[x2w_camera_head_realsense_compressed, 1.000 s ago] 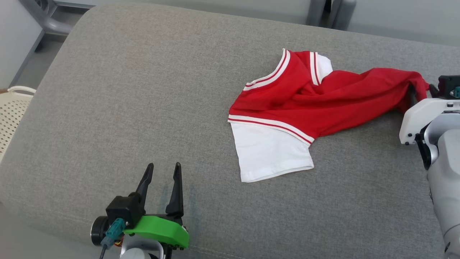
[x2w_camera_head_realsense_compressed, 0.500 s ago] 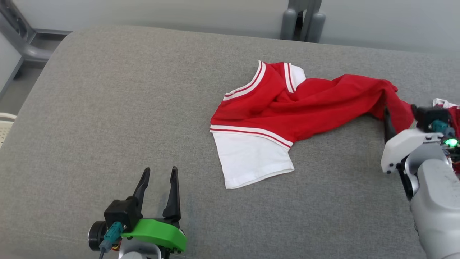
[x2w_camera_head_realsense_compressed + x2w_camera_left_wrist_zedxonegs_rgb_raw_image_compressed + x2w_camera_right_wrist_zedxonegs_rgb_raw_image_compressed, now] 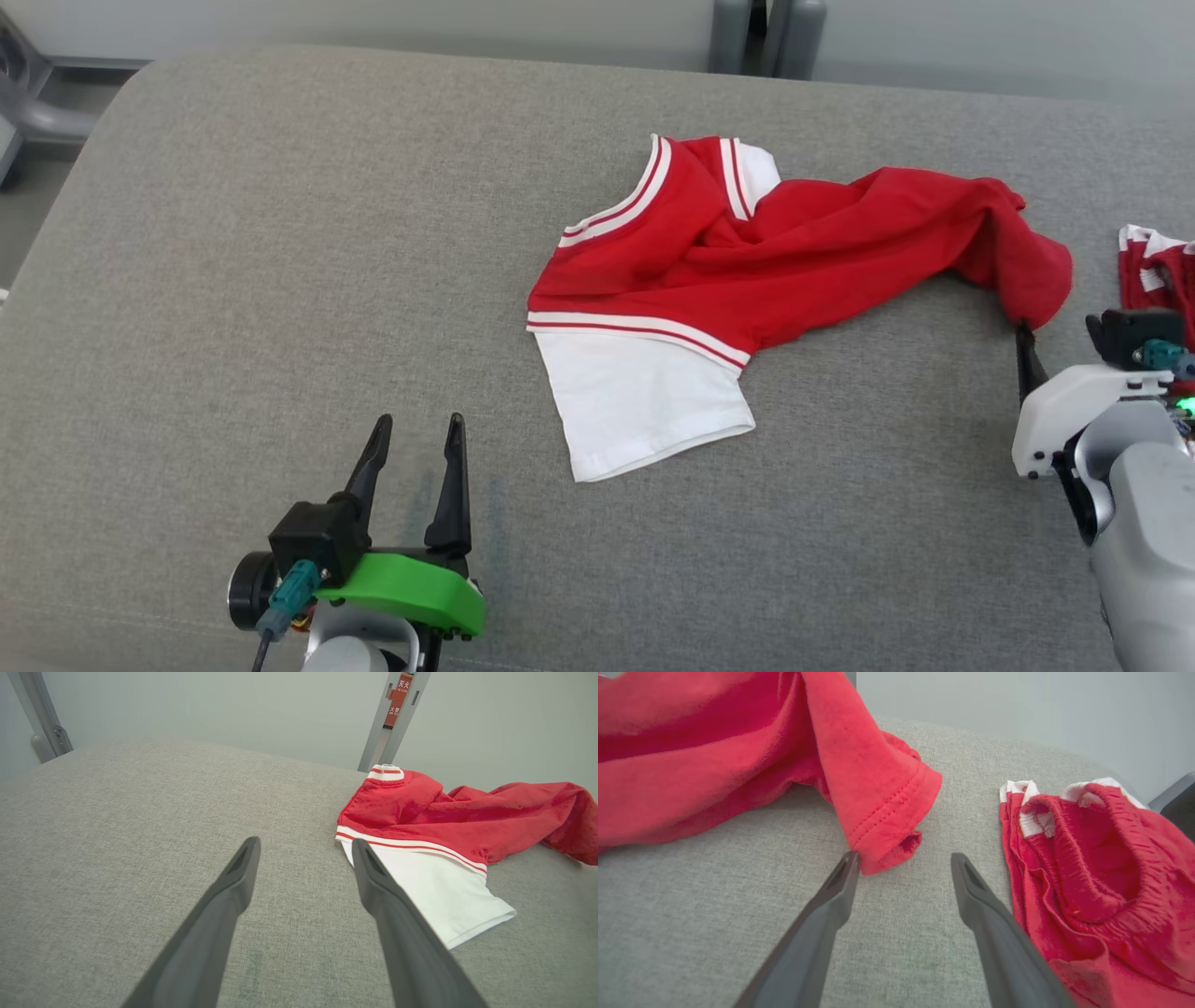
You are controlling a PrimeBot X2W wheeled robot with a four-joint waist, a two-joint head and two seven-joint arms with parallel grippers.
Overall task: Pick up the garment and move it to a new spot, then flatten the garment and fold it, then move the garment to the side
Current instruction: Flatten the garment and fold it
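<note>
On the grey cushion (image 3: 280,233), right of centre in the head view, found the garment (image 3: 747,252) sprawled and rumpled: red body bunched in long folds, white sleeve with red-and-white striped trim spread flat on the near side, striped collar turned toward the far edge. Followed the red cloth off to the robot's right, down a twisted tail ending in a stitched hem. And there, just short of that hem, caught the right gripper (image 3: 904,858), fingers spread wide, gripping nothing, bare cushion between them. Saw the hem corner right at the tip of the finger on the right wrist view's left; could not tell whether touching or barely apart. Beyond the other finger, noted a second red piece, shorts (image 3: 1087,882) with a white-edged waistband, heaped apart from the garment. Then down at the lower left of the head view, picked out the left gripper (image 3: 419,422), fingers parted wide, empty too, low over plain cushion and well apart from the garment. Placed the white sleeve ahead of it and off to its right, nearest by its plain white cuff end.
</note>
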